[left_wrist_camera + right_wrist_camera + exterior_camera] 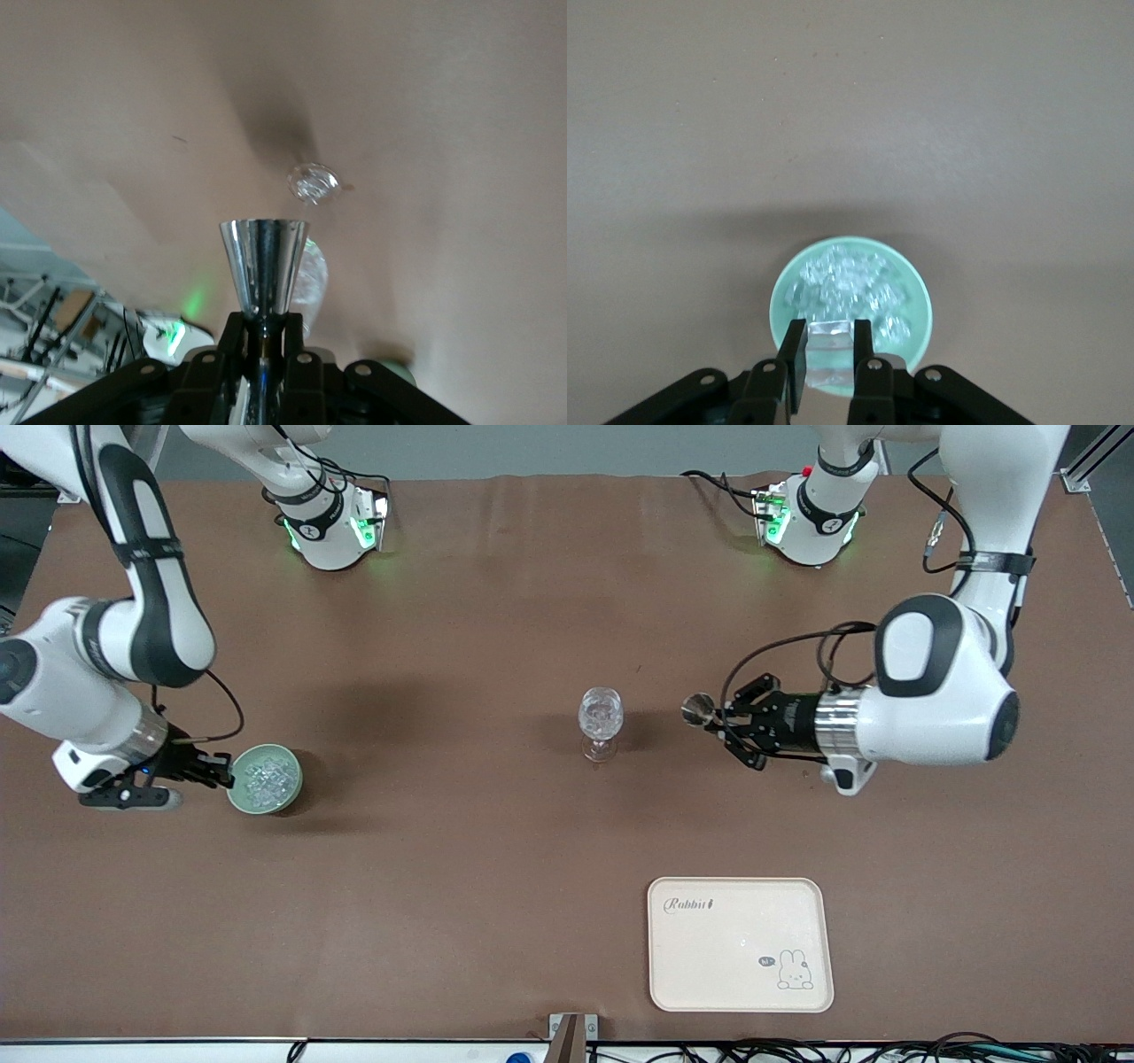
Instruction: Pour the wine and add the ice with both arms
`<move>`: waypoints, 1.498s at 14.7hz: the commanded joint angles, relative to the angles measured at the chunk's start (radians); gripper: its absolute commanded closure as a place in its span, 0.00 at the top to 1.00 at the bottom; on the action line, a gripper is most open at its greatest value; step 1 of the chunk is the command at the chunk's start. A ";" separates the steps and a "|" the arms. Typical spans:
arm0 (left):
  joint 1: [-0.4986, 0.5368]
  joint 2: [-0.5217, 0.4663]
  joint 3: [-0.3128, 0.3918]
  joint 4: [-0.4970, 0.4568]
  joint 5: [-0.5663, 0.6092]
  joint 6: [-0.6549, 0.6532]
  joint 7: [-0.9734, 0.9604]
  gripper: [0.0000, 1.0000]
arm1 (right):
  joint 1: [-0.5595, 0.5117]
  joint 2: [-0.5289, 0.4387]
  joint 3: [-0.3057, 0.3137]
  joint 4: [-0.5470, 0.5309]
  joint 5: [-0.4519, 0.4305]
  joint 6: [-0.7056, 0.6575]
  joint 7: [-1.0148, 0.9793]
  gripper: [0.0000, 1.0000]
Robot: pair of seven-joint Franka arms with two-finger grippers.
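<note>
- Nearest the front camera, a cream tray (740,943) with a rabbit drawing is lying flat on the brown table (443,886), toward my left arm's end, nothing on it.
- Farther from the camera, toward my right arm's end, a pale green bowl (236,795) is sitting on the table, holding the ice (268,776), a heap of small clear chunks.
- My right gripper (228,771) is hanging above the bowl's rim, over its edge; in the right wrist view my fingers (795,359) are pinching one clear ice cube (830,337) between them, well above the heap of ice (850,288) in the bowl (784,292).
- Jaws there are narrowed onto that cube, pads touching its two sides.
- Near mid-table, a clear stemmed glass (601,720) is standing upright, a bit farther from the camera than the bowl; glinting contents inside, can't tell what they are.
- My left gripper (719,723) is lying sideways above the table beside the glass, apart from it, toward my left arm's end.
- It's clamping a small shiny metal cup (697,708) by its narrow part; the cup's wide mouth is pointing at the glass.
- In the left wrist view the metal cup (264,266) is flaring out from my closed jaws, with the glass (313,183) past it.
- Both arm bases are standing at the table edge farthest from the camera.
</note>
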 commanded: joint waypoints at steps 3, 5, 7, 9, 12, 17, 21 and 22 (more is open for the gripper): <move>-0.086 -0.048 0.006 -0.019 0.111 0.017 -0.137 0.01 | -0.038 -0.119 0.006 0.124 -0.010 -0.297 0.003 0.06; -0.126 -0.045 0.004 -0.001 0.169 0.028 -0.204 0.01 | -0.050 -0.133 0.006 0.213 -0.013 -0.428 0.003 0.06; -0.169 -0.034 -0.002 0.018 0.241 0.042 -0.278 0.01 | -0.050 -0.171 0.006 0.259 -0.045 -0.509 0.004 0.07; -0.189 -0.031 -0.006 0.018 0.277 0.057 -0.318 0.01 | -0.050 -0.223 0.008 0.270 -0.065 -0.559 0.003 0.07; -0.236 -0.019 -0.005 0.028 0.345 0.062 -0.395 0.01 | -0.046 -0.274 0.014 0.270 -0.070 -0.615 0.003 0.07; -0.281 0.032 -0.006 0.091 0.445 0.066 -0.519 0.01 | -0.037 -0.251 0.019 0.419 -0.070 -0.687 0.000 0.07; -0.316 0.072 -0.006 0.131 0.517 0.065 -0.597 0.01 | -0.035 -0.244 0.020 0.425 -0.069 -0.688 0.001 0.07; -0.322 0.080 -0.006 0.136 0.531 0.066 -0.614 0.01 | -0.037 -0.244 0.020 0.422 -0.069 -0.688 0.001 0.07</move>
